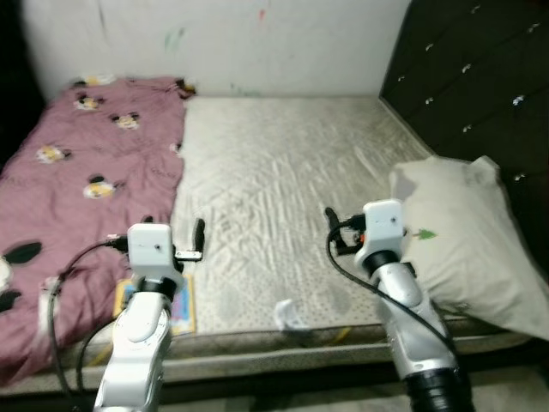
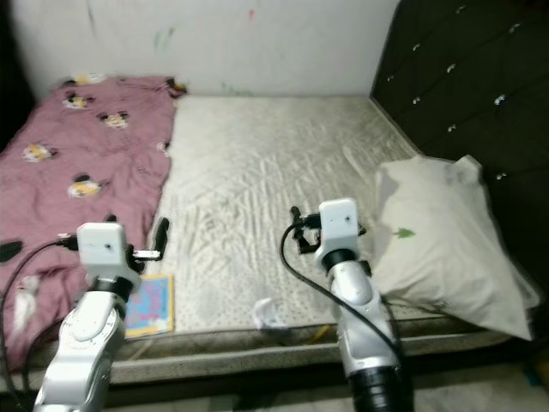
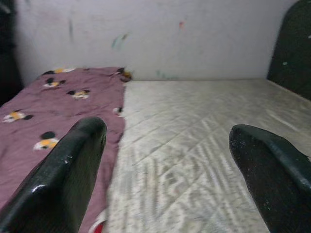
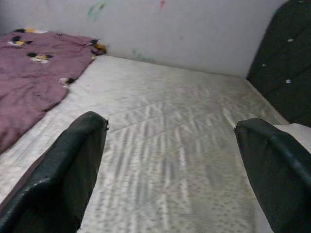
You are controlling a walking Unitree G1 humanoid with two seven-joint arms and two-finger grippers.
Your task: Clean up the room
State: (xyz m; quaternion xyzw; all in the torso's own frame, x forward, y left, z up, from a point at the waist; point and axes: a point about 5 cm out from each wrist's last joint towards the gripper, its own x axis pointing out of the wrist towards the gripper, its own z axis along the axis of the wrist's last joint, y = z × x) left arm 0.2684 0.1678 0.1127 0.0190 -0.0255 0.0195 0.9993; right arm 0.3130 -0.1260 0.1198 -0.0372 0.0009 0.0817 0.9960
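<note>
Standing at the near edge of the bed, the robot held both arms out over the bare mattress (image 1: 274, 172). The left gripper (image 3: 165, 165) hovered above the near left part of it, fingers spread wide apart with nothing between them. The right gripper (image 4: 170, 165) hung over the near middle, its fingers just as wide and holding nothing.

A pink blanket (image 1: 77, 180) printed with cartoon mice lay rumpled along the left side of the bed, reaching from the far wall to the near edge. Close to the left arm, a colourful booklet (image 2: 147, 306) sat flat on the mattress beside the blanket's edge. A small scrap of white paper or plastic (image 1: 292, 316) lay crumpled near the front edge, between the two arms. On the right, a pale pillow (image 1: 463, 240) rested against the dark padded headboard (image 1: 480, 77), just beside the right arm. A marked white wall (image 1: 223, 43) ran behind the bed.
</note>
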